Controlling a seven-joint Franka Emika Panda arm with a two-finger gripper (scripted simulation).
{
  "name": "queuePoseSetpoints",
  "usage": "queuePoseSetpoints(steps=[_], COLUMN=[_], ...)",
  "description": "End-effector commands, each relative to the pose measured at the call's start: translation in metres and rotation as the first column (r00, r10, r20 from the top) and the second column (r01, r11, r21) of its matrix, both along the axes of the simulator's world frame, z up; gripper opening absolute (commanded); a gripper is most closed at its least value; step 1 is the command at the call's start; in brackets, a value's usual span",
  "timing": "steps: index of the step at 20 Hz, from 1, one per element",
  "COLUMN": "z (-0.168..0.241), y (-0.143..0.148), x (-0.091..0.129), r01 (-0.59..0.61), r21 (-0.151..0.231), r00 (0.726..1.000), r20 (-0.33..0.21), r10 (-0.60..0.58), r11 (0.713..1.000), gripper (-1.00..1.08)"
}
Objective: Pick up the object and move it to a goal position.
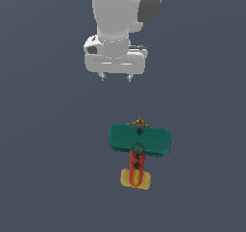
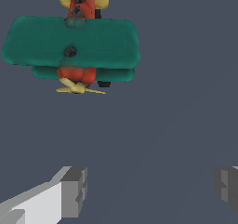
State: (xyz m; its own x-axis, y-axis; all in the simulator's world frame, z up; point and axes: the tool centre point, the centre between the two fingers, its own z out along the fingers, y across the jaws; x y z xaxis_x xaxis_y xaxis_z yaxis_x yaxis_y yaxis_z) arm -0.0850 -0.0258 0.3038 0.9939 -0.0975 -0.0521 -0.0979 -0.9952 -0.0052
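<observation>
Jaws are spread wide with nothing between them: in the wrist view I see the two grey fingers standing well apart with only bare floor in the gap, so my gripper is released and empty. It hangs above the floor, apart from the toy plane, which lies on the dark surface, nearer the exterior view's bottom edge and a little toward that view's right. I judge the gripper sits wide and high like this because the grasp has not started; the opening leaves room to come down over the plane. The plane lies flat, wing side up. Its long axis runs along the red body, from the pale yellow tail to the propeller at the nose, and the nose points toward the gripper. The broad teal wing crosses that axis squarely. I'd guess the narrow body is the better place to close on, not the wing's span.
</observation>
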Motion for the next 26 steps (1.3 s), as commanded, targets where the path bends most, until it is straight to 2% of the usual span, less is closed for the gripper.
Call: queuePoseSetpoints(steps=[1, 8, 13, 20, 26], z=[0.0, -0.004, 0.002, 0.026, 0.061], y=[0.0, 0.004, 0.004, 0.003, 0.003], x=[0.0, -0.001, 0.0, 0.005, 0.01], r01=[0.0, -0.015, -0.018, -0.019, -0.022], r21=[0.0, -0.002, -0.003, 0.0, 0.009], r00=[1.0, 1.0, 1.0, 0.999, 0.993], r20=[0.0, -0.015, -0.002, 0.046, 0.116], r10=[0.0, 0.015, 0.018, 0.019, 0.02], r11=[1.0, 1.0, 1.0, 1.0, 1.0], gripper=[0.28, 0.28, 0.28, 0.28, 0.28])
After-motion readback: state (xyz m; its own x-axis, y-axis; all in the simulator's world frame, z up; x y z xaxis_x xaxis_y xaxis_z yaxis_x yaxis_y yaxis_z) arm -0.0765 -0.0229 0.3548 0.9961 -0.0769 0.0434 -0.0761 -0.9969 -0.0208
